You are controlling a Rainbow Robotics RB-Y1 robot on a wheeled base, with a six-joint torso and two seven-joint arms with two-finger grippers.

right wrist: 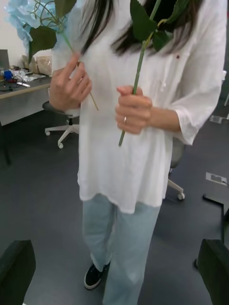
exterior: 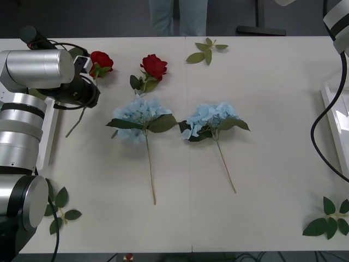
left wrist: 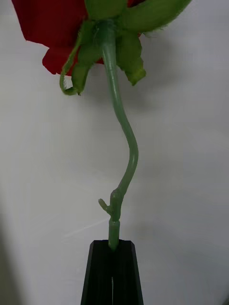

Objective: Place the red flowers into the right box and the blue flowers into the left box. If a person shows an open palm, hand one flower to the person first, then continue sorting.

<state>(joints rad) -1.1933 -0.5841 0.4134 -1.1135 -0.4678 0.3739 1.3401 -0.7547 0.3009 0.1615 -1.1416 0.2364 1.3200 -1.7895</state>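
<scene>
My left gripper [left wrist: 113,245] is shut on the thin green stem of a red flower [left wrist: 52,28], well below its head. In the front view this rose [exterior: 101,62] lies at the table's far left beside the left gripper [exterior: 85,64]. A second red flower [exterior: 154,66] lies to its right. Two blue flowers [exterior: 140,114] [exterior: 212,119] lie mid-table, stems pointing toward me. The left box [exterior: 47,135] peeks out under my left arm; the right box [exterior: 334,117] shows at the right edge. My right gripper [right wrist: 114,267] is open and faces the person [right wrist: 138,143], who holds a blue flower [right wrist: 21,14] and a green stem [right wrist: 139,66].
Loose green leaf sprigs lie at the far middle [exterior: 206,51], the near left [exterior: 60,206] and the near right [exterior: 329,220]. A black cable [exterior: 319,139] hangs from my right arm over the table's right side. The person's legs [exterior: 178,16] stand beyond the far edge.
</scene>
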